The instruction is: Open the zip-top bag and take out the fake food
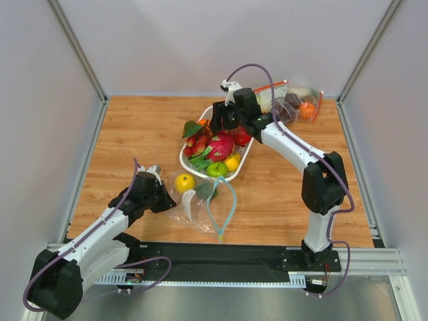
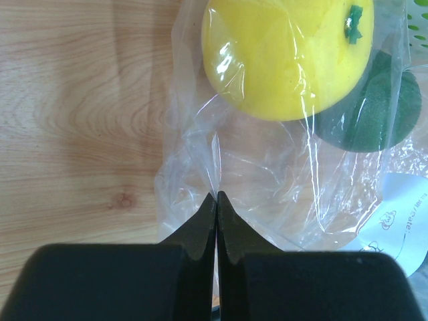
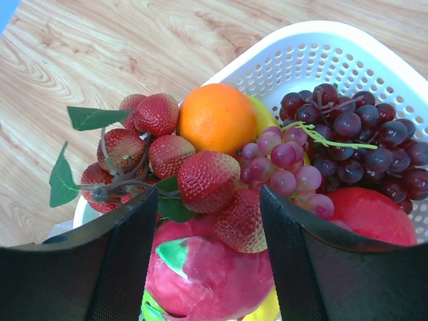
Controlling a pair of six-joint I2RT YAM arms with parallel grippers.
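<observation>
The zip-top bag [image 1: 200, 207] lies open on the table near the front, its teal zip strip [image 1: 224, 204] in a loop. A yellow fruit [image 1: 184, 182] and a dark green fruit [image 1: 204, 190] are inside it; both show through the plastic in the left wrist view, yellow fruit and green fruit [image 2: 381, 107]. My left gripper [image 2: 217, 197] is shut on a fold of the bag's plastic [image 2: 267, 180] at its closed end. My right gripper [image 3: 207, 194] is open and hovers over the strawberries [image 3: 167, 154] and the orange [image 3: 216, 117] in the white basket [image 3: 321, 33].
The basket [image 1: 182, 159] at mid-table also holds a pink dragon fruit [image 3: 214, 274], purple grapes [image 3: 354, 134], a green apple [image 1: 216, 170] and a yellow fruit [image 1: 232, 162]. A second clear bag with a red-orange zip [image 1: 294, 100] lies at the back right.
</observation>
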